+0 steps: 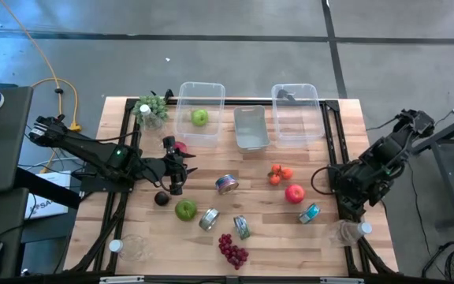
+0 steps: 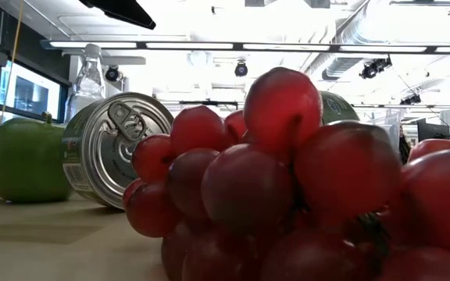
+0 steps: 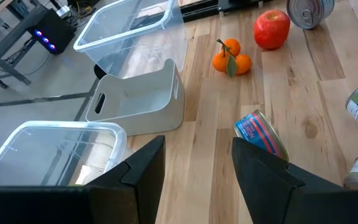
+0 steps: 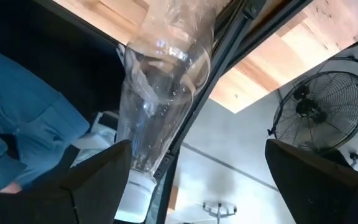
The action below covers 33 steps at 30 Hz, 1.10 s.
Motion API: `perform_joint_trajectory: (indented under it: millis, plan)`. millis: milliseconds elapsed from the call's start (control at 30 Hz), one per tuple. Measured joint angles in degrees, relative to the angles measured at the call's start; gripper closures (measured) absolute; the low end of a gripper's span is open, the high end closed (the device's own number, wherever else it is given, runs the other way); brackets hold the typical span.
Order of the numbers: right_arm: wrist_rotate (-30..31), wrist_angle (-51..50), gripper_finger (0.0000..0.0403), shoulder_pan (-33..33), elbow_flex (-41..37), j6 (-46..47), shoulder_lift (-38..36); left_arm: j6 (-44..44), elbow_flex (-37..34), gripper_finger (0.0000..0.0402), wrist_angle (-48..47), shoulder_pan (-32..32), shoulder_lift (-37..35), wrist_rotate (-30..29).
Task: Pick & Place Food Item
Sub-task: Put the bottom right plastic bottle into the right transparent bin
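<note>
Wooden bench (image 1: pixel 306 237), approach step: right jaws parted, empty, near clear bottle; next, reaching the bottle and closing.

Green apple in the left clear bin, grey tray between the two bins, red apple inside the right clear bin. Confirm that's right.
Not quite. The red apple lies on the table, near the oranges, not inside the right clear bin; the high view shows it. The green apple in the left clear bin and the grey tray between them are right.
</note>
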Motion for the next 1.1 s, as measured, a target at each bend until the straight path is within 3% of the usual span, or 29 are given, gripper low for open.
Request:
perform_joint_trajectory:
  millis: [167,500,867,1100]
  plan:
    - [0.2,0.3,0.0043,-2.9,0.0,-0.1,-0.4,0.0,0.0,0.0224,0.0,0.0,0.0,0.0]
    - [-5.3,0.9,0.0043,-7.0,0.0,1.3,0.0,0.0,0.0,0.0224,0.0,0.0,0.0,0.0]
    - [-6.8,2.8,0.0043,-5.8,0.0,3.1,2.6,0.0,0.0,0.0224,0.0,0.0,0.0,0.0]
    - [-12.5,3.5,0.0043,-4.3,0.0,4.7,5.2,0.0,0.0,0.0224,0.0,0.0,0.0,0.0]
